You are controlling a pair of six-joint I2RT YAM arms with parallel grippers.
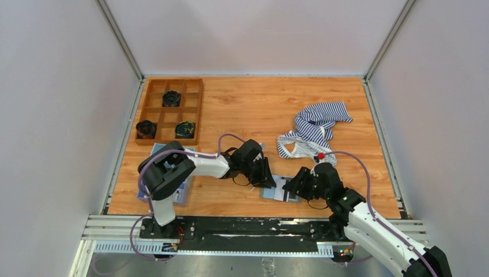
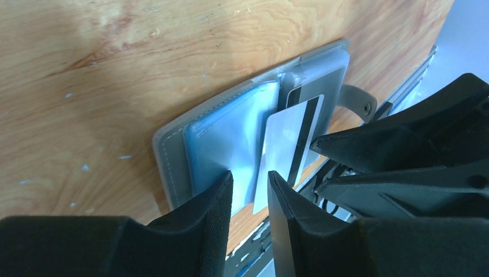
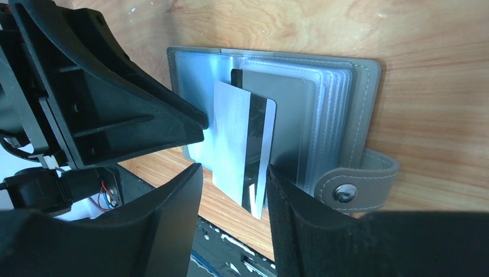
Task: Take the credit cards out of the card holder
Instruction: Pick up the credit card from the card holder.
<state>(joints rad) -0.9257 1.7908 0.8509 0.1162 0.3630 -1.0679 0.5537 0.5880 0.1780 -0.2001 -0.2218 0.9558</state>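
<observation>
Near edge: the card holder (image 1: 275, 188) lies open on the tabletop (image 1: 259, 109) right at its near edge, with the metal rail (image 1: 230, 228) just below. We judge that a card dragged this way could slip off, so we would lift it rather than slide it.
Left gripper (image 2: 251, 179): its fingers stand a narrow gap apart. The low corner of the credit card (image 3: 242, 133) sits in that gap, and we see no firm pinch on it.
Right gripper (image 3: 233, 167): it is spread, with a finger on either side of the card's free end. We cannot tell whether either pad touches the card.
Card: it is silver-white with a dark stripe, partly out of its clear sleeve (image 3: 323, 109) and tilted up off the holder. A dark panel (image 3: 282, 109) shows behind it, and we cannot tell whether that is another card.
Step in hand: we judge it to be drawing this card free. One gripper should pinch the card's flat faces while the other pins the grey cover, and the pull should follow the sleeve's line.
Crowding: the two grippers nearly meet over the holder, so we would move one at a time.
Snap strap (image 3: 352, 184): it juts out just beside a right finger and could snag.
Open room: bare tabletop lies beyond the holder.
Far: the wooden tray (image 1: 151, 109) is well apart from the work, but the striped cloth lies close behind the right gripper.
</observation>
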